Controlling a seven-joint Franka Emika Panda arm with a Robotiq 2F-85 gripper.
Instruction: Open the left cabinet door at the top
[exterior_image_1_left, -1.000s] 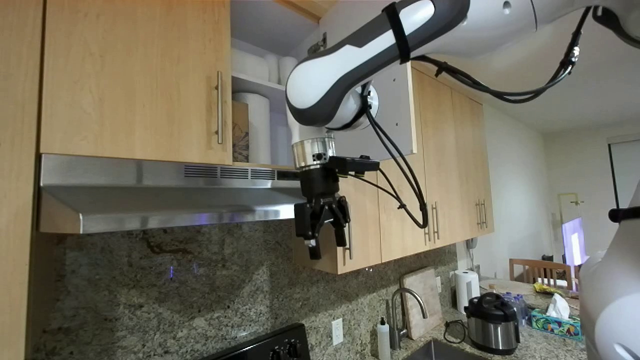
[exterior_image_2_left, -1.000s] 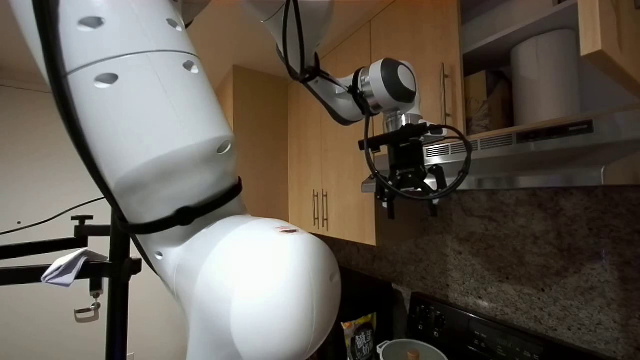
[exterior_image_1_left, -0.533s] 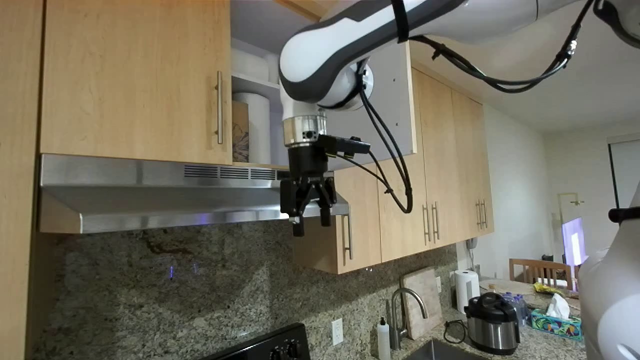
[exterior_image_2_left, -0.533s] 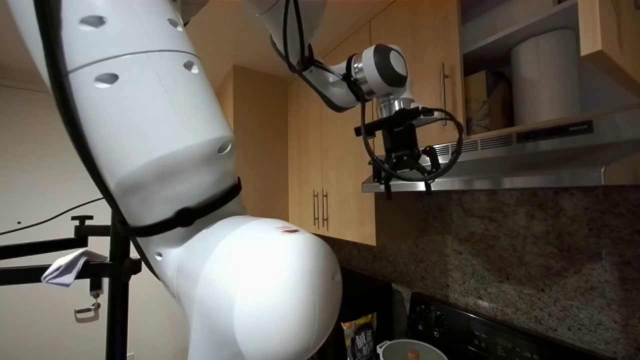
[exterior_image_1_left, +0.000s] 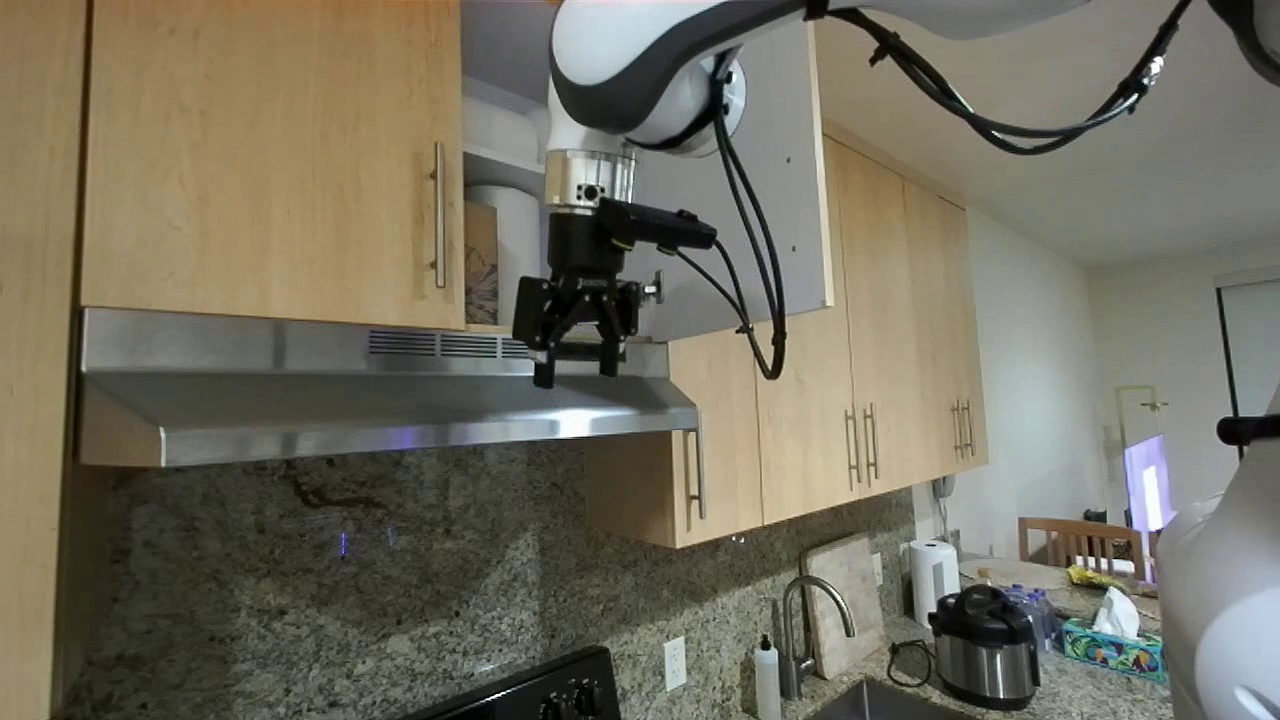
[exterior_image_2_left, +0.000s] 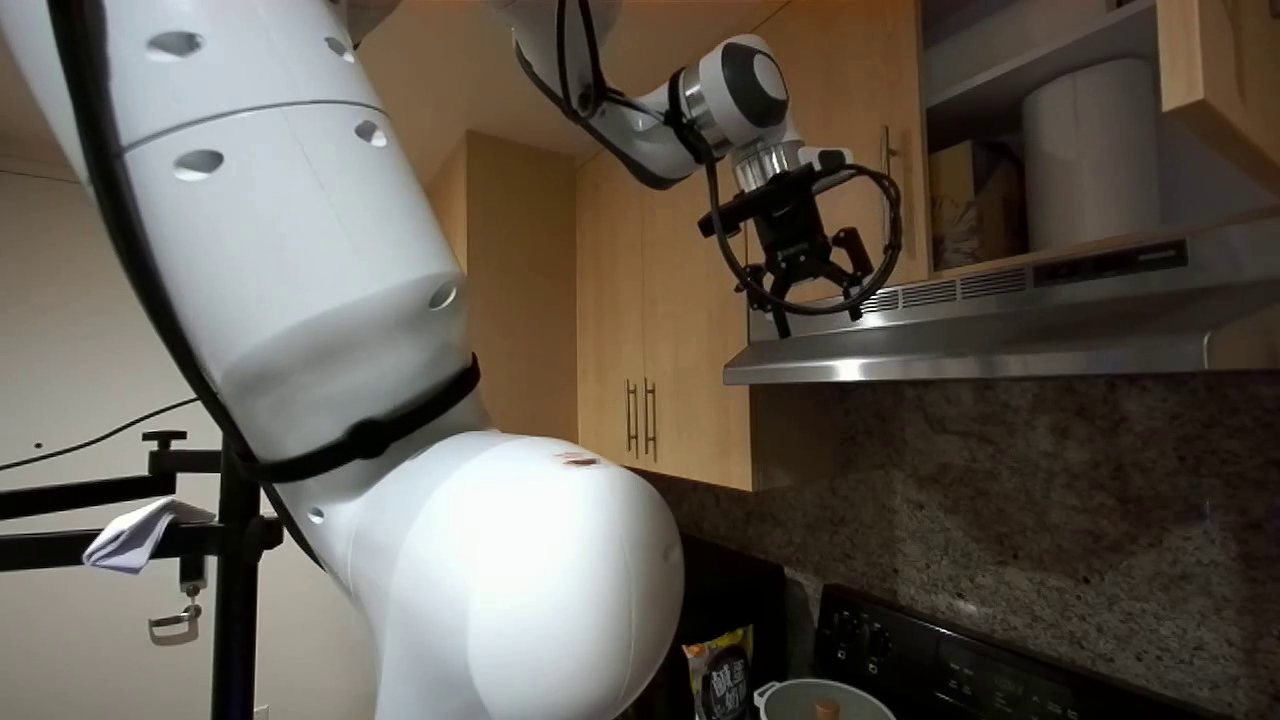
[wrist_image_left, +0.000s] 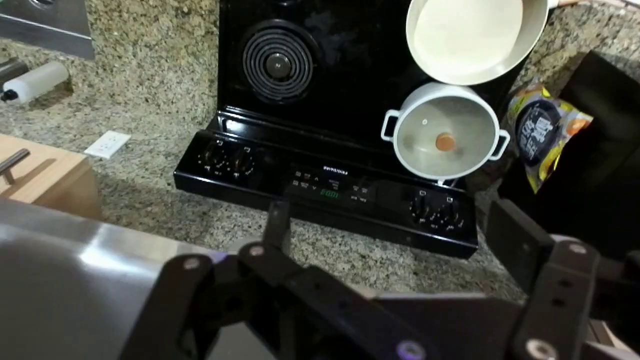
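Our pincer (exterior_image_1_left: 577, 372) hangs wide and empty, lower than the upright handle (exterior_image_1_left: 438, 215).
In an exterior view, the closed left cabinet door (exterior_image_1_left: 265, 160) lies up and left, apart; we judge we must rise and tip the downward fingers (exterior_image_1_left: 543, 374) to straddle that vertical handle.

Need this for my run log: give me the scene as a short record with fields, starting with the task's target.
target: left cabinet door, closed
fitting: vertical bar handle, near the door's right edge in both exterior views
end effector: gripper open, fingers pointing down, holding nothing, apart from the handle
neighbour: open door, pale grey inner face showing
contents: brown box beside white roll
below: steel range hood, over a black stove
cookware: pale pan, lidded pot
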